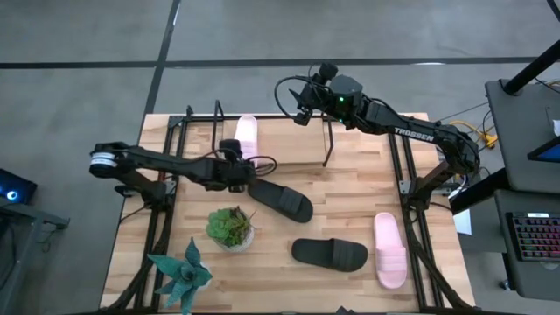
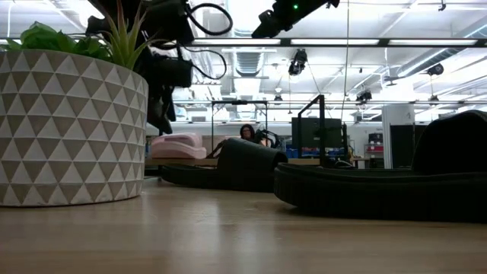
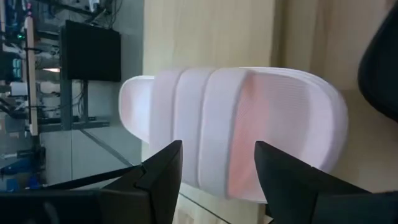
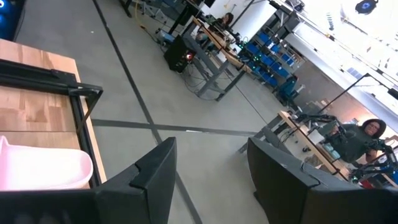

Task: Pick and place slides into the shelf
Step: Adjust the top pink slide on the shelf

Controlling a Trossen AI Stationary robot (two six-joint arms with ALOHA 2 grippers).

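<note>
One pink slide [image 1: 248, 133] is seated on the shelf [image 1: 185, 122] at worktop rear, w/ left gripper [image 1: 234, 150] jaws spread just beside it, presumably released; right gripper [image 1: 304, 112] jaws spread, idle.

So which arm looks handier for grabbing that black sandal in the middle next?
Probably the left. Its open gripper sits right beside that black slide, by the pink slide on the shelf. The right gripper hangs open past the table's far edge.
</note>
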